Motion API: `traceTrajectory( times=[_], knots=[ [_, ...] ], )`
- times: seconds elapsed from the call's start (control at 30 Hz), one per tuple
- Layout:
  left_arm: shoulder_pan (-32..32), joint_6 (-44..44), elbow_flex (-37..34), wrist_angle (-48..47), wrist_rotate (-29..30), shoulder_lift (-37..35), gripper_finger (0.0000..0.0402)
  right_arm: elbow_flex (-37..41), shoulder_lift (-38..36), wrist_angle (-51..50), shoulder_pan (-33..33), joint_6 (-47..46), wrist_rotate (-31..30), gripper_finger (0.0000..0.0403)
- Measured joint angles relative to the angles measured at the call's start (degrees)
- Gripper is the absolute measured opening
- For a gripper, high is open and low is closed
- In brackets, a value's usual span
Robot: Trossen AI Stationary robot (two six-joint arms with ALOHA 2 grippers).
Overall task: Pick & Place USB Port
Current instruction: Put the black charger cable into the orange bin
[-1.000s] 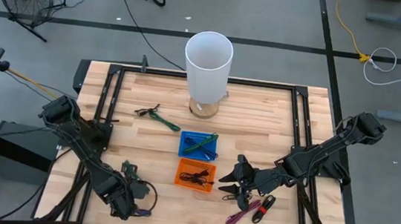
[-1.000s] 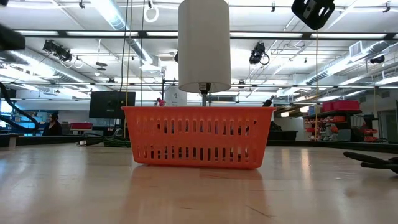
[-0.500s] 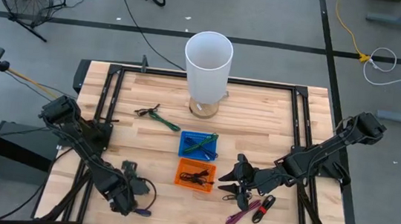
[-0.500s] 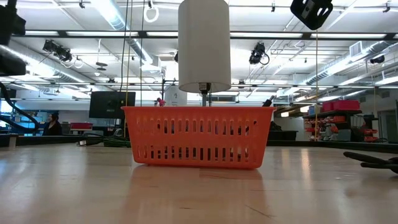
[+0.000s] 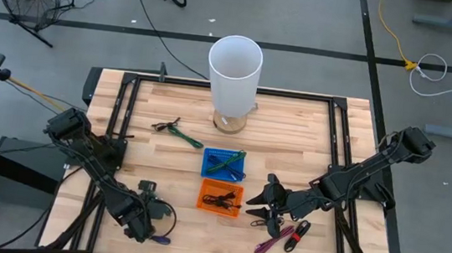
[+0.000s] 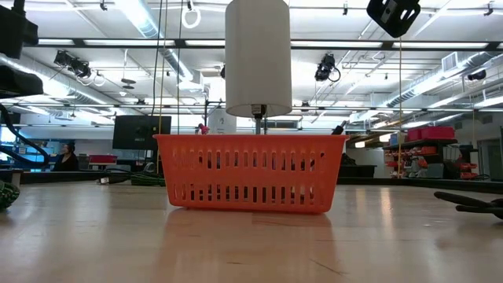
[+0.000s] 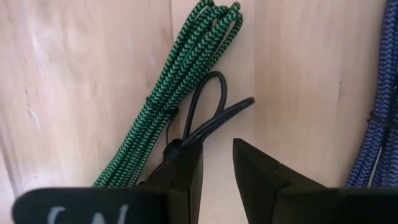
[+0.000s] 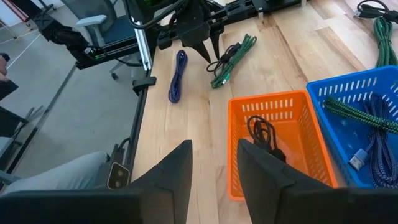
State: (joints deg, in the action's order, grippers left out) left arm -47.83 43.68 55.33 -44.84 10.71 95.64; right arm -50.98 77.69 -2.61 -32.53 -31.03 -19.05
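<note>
Left gripper (image 7: pixel 216 163) slightly parted over green braided USB cable (image 7: pixel 180 87), one finger touching its black cable loop (image 7: pixel 205 112); nothing clamped. Purple cable (image 7: pixel 379 124) close at 3 o'clock. Orange basket (image 5: pixel 220 197) at 3 o'clock from left gripper in high view. Right gripper (image 5: pixel 258 206) narrowly open, empty, just at 3 o'clock of orange basket.

No text, label, brand or number could be read. Only blurred pale marks showed on the dark wrist housing (image 7: pixel 93 208) in the left wrist view, too soft to make out as letters.
</note>
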Motion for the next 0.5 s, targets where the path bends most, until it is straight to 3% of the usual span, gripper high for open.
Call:
traceTrajectory(
  times=[0.5],
  knots=[
    [0.0, -0.9, 0.0, -1.3, 1.5, 0.0, 0.0092, 0.0, 0.0, 0.0, 0.0, 0.0, 0.0, 0.0126]
  ],
)
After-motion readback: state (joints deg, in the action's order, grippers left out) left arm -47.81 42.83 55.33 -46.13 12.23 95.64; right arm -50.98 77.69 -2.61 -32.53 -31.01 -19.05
